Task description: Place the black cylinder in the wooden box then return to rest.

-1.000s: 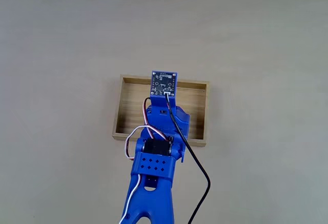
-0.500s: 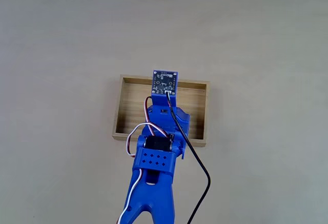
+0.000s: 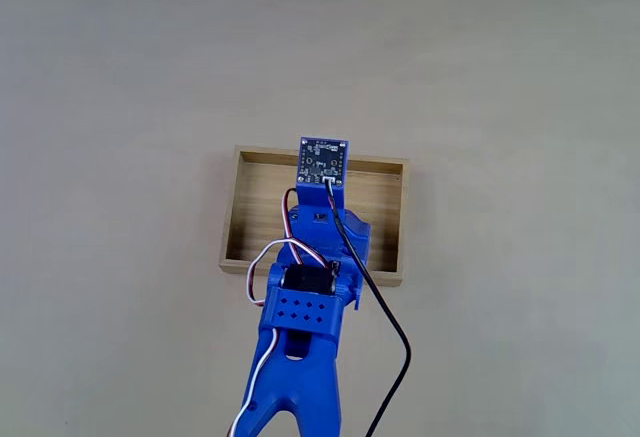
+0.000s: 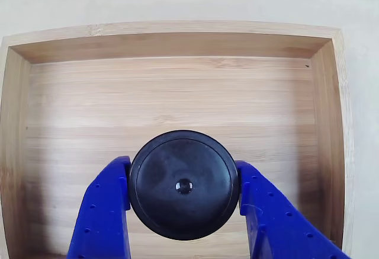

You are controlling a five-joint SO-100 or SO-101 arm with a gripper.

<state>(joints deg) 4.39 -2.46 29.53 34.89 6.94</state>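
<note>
Beige tabletop (image 3: 120, 77) is spreading out plain and matte on every side in the fixed view, with the box (image 3: 242, 212) lying on it near the middle, its long sides running left to right.

Seen close in the other view, the claw (image 4: 184, 191) is coming up from the bottom edge over the box (image 4: 177, 87) floor. Going left to right: the left blue finger (image 4: 103, 211) is pressing against the left flank of the cylinder (image 4: 184, 184), the cylinder is sitting upright between the fingers with its round top and small centre mark facing the camera, and the right blue finger (image 4: 266, 217) is touching its right flank. So the claw is spread only as wide as the cylinder and is gripping it on both sides. The cylinder is sitting over the box's near half, roughly midway between the side walls; whether it is resting on the floor or hanging just above it cannot be told.

From above in the fixed view, the blue arm (image 3: 300, 327) is reaching up from the bottom edge, its wrist bending down over the box, with a small circuit board (image 3: 323, 163) at its far end and a black cable (image 3: 385, 327) trailing off to the right.
</note>
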